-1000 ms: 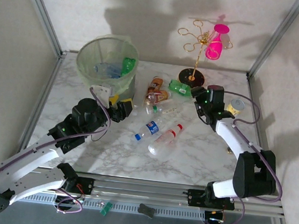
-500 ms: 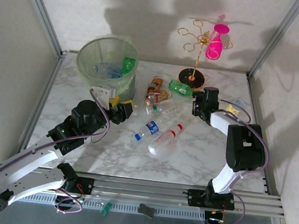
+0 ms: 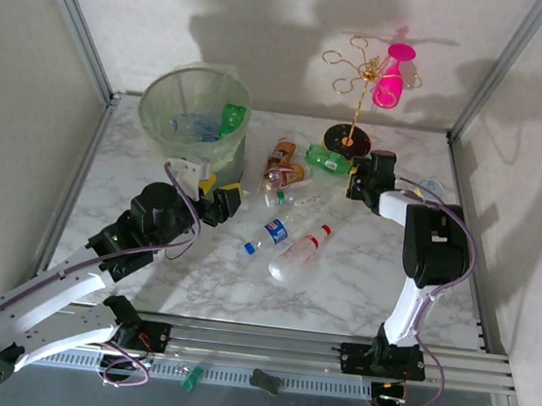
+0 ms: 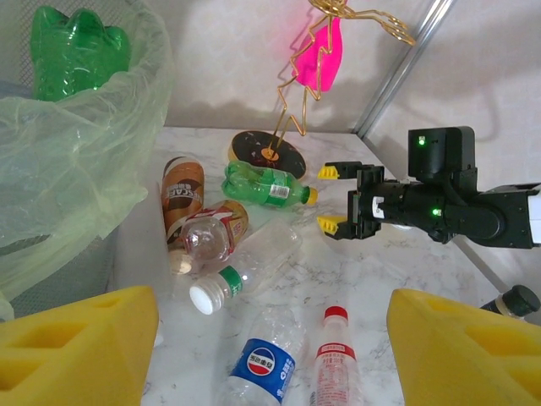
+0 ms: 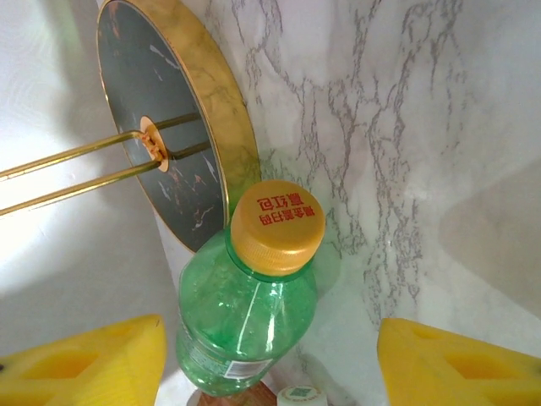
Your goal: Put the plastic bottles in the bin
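Six bottles point(image 3: 270, 232) lie clustered on the table point(image 3: 360, 282), two in the bin point(image 3: 146, 115).

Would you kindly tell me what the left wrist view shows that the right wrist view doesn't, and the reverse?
Left wrist's extra: the bin, the brown bottle, the blue-label bottle, the red-cap bottle, the pink glass, and the right gripper seen from outside, open.
Right wrist's extra: the red print on top of the yellow cap.
Shared: the green bottle lying on its side and the stand's disc base.
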`<state>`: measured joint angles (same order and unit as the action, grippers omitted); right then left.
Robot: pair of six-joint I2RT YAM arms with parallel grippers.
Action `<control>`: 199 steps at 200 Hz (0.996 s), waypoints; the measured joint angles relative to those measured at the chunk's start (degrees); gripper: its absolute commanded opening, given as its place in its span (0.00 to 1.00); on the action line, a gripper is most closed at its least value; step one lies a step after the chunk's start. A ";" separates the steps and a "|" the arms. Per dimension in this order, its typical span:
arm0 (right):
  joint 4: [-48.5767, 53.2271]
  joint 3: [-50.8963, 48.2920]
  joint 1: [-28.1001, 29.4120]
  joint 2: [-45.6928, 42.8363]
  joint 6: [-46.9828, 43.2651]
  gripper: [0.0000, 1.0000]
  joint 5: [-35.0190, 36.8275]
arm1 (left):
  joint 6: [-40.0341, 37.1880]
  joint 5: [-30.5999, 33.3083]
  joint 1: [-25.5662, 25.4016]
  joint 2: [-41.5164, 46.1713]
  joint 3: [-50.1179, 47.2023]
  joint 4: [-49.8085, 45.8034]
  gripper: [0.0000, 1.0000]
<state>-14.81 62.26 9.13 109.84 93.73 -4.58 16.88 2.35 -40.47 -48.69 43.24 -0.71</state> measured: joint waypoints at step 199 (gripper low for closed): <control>-1.31 2.25 -3.28 3.54 3.52 0.14 -3.06 | -1.07 -1.42 -1.57 0.00 -0.31 1.09 0.72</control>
<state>-16.12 64.51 5.85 113.38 97.25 -7.64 15.81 0.93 -42.04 -48.69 42.94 0.38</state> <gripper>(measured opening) 0.261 0.721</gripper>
